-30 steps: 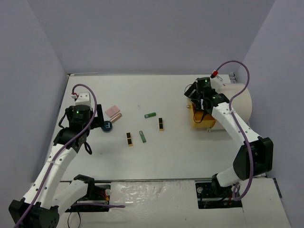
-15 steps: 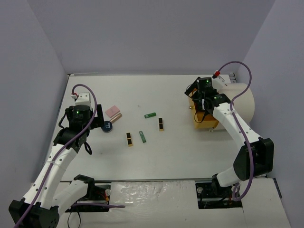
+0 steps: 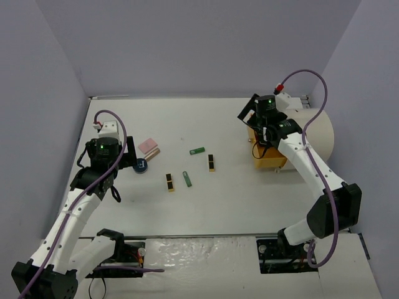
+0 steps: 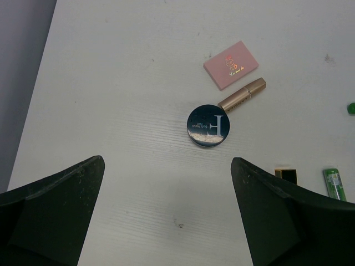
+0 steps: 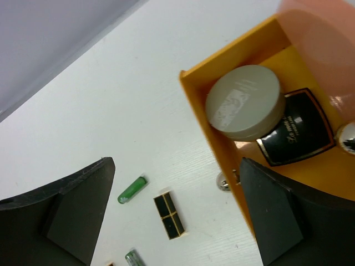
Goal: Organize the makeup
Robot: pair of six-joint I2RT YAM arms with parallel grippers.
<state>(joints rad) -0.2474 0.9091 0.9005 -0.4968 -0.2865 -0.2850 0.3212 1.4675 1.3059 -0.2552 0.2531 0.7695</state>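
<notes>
Ahead of my left gripper (image 4: 166, 162), fingers apart: blue compact (image 4: 208, 126) on desk (image 4: 127, 83), pink palette (image 4: 231, 65) beyond. Under my right gripper (image 5: 176, 163), fingers apart: orange drawer (image 5: 222, 69) holding pale compact (image 5: 244, 101), black compact (image 5: 289, 134).

Drawer (image 5: 233, 51), table's right: round compact (image 5: 243, 102) beside square compact (image 5: 294, 134), both inside. Left: palette (image 4: 231, 65) behind slim tube (image 4: 242, 95), lone compact (image 4: 208, 126) just before it. Lipsticks (image 3: 212, 162), short tubes (image 3: 187, 179) between.

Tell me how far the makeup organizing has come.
Done: a round pale-green compact and a square black compact lie in the open orange drawer. In hand: nothing; right gripper and left gripper are open, empty. Left on the table: round dark-blue compact, pink palette, rose-gold tube, two green tubes, two black-gold lipsticks.
</notes>
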